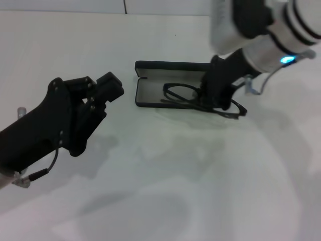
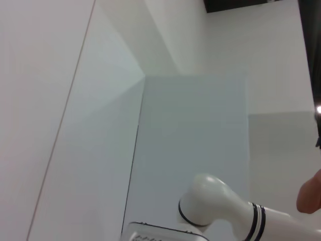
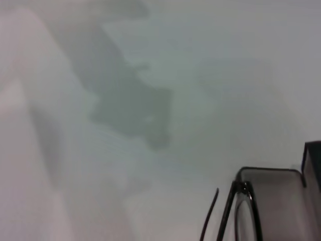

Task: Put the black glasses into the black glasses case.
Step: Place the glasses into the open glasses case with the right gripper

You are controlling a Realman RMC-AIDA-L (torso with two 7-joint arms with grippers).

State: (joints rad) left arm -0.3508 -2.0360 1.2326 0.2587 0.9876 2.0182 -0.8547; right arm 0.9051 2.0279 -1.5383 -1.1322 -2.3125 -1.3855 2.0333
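Note:
The black glasses case (image 1: 150, 94) lies open on the white table (image 1: 165, 175) at centre back, its pale grey lining up. The black glasses (image 1: 180, 93) hang partly above it, one lens over the lining and the other end sticking out past the case's right end. My right gripper (image 1: 218, 100) comes down from the upper right and is shut on the frame near its middle. The right wrist view shows a lens and a temple arm of the glasses (image 3: 244, 208) by the case lining (image 3: 281, 201). My left gripper (image 1: 111, 86) hovers left of the case, apart from it.
The white table stretches bare in front of the case and to its left. My right arm's white forearm (image 1: 271, 40) crosses the upper right. The left wrist view shows walls, a white arm segment (image 2: 215, 206) and a brownish thing at the right edge.

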